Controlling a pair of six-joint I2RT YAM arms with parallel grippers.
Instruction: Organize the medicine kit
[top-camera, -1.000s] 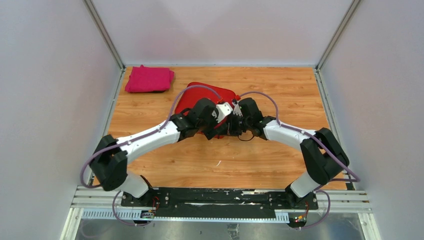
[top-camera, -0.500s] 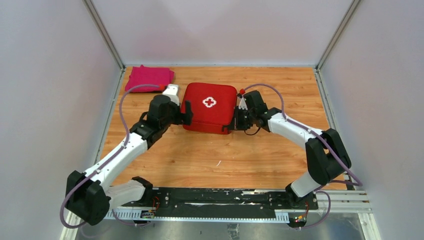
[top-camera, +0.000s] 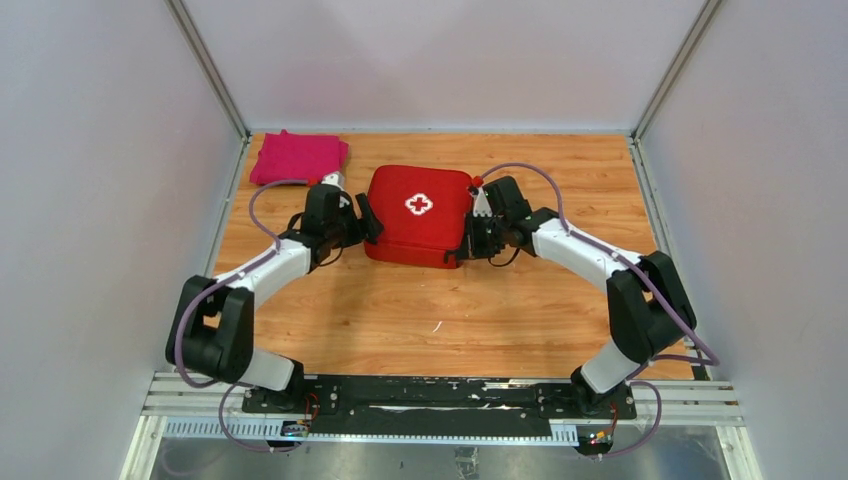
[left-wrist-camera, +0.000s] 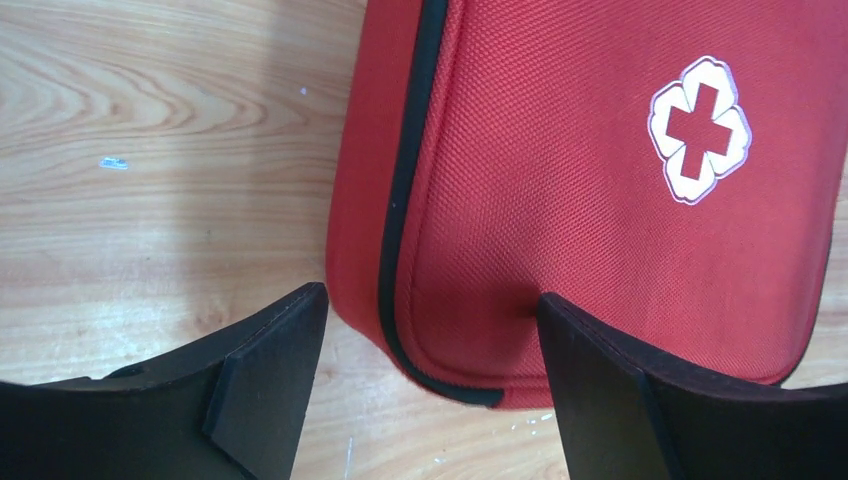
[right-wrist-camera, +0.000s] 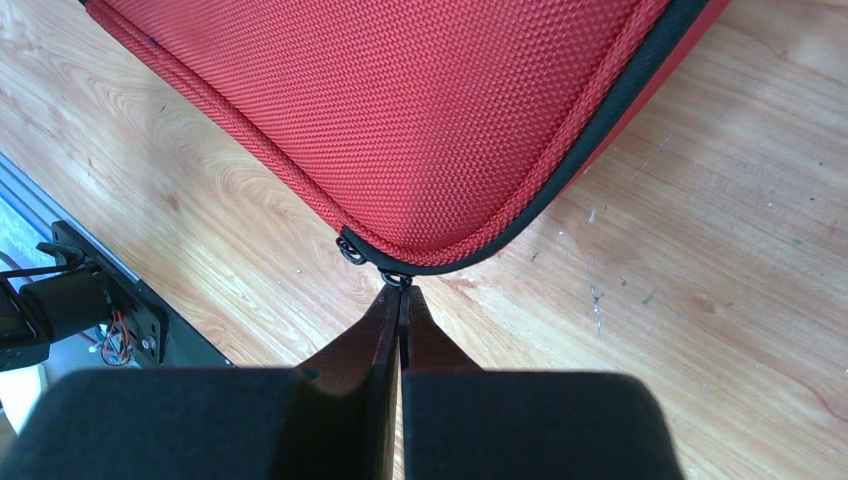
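Medicine kit (top-camera: 420, 225) lies flat and closed on the table (top-camera: 400, 320), in the rear half and a little left of centre. Lid is up with the white cross (top-camera: 419, 204) showing. Black zipper (left-wrist-camera: 402, 180) runs round its edge, shut as far as the views reach.

Left gripper (top-camera: 362, 222) is at the kit's left edge, jaws spread. Wrist view: one finger (left-wrist-camera: 265, 385) is over bare wood beside the kit, the other over the lid. The kit's rounded corner sits between them. Neither finger is plainly touching the fabric.

Right gripper (top-camera: 466, 248) is at the kit's near right corner, jaws pressed together. Wrist view: the tips meet at a small black ring (right-wrist-camera: 396, 280) on the zipper at that corner, with a second ring just beside it. Cannot tell whether the ring is pinched between the tips or only touched.

Pink cloth (top-camera: 298, 158) sits folded in the back left corner, apart from the kit and close behind the wrist of the left arm (top-camera: 270, 270).

Room: wide bare wood between the kit's near edge and the metal rail (top-camera: 440, 395) at the table's near edge. More bare wood runs from the kit's right side to the table's right edge. A narrower strip lies between the kit and the back edge. White walls (top-camera: 100, 200) close the table in on the left, back and right.
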